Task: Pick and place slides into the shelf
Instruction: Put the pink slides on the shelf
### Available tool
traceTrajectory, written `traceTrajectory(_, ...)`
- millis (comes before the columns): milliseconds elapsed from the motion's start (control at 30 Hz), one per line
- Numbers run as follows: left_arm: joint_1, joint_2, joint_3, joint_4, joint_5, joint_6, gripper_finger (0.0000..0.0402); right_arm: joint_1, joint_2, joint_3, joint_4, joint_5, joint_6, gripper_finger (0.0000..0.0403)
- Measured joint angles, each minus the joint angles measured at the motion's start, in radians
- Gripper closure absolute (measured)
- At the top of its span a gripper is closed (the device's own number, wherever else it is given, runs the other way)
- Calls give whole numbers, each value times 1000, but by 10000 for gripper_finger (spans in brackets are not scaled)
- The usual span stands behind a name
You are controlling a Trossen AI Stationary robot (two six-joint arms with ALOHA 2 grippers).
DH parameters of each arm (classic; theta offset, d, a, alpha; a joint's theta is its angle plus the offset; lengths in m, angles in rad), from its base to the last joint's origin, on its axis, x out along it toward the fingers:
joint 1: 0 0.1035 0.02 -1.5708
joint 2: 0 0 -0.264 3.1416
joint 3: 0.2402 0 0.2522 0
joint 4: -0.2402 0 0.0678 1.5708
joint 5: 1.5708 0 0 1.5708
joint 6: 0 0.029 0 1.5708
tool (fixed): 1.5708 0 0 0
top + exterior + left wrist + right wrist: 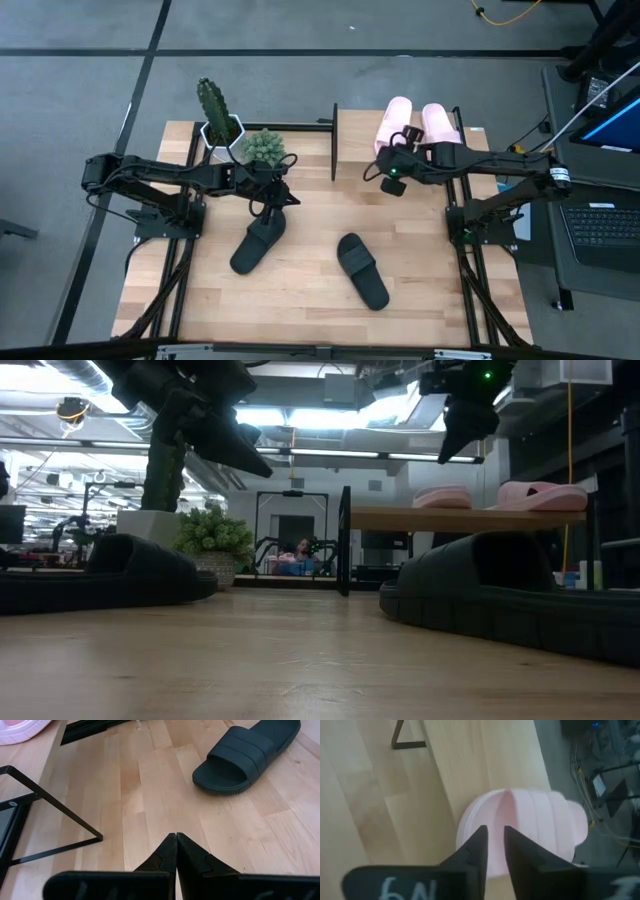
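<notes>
Right gripper (494,851): slightly parted above pink slide (530,827) on shelf (352,140), holding nothing; we lift straight clear. Left gripper (176,851): shut, empty.

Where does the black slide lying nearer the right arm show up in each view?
High view: the black slide lies just right of the table's centre.
Low view: large in the right foreground.
Left wrist view: upper right corner.
Right wrist view: not in it.
Shared landmark: the shelf carrying the pink slides.
</notes>
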Motion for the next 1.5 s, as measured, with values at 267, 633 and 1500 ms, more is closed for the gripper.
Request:
traceTrajectory(267, 0, 0, 0, -3, 0, 0, 401, -36, 2, 0, 19, -1, -36, 249)
traceTrajectory(633, 0, 0, 0, -3, 0, 0, 401, -97, 38, -3, 12, -2, -100, 211)
traceTrajectory(1500, 0, 0, 0, -30, 0, 0, 401, -160, 98, -4, 41, 1, -106, 232)
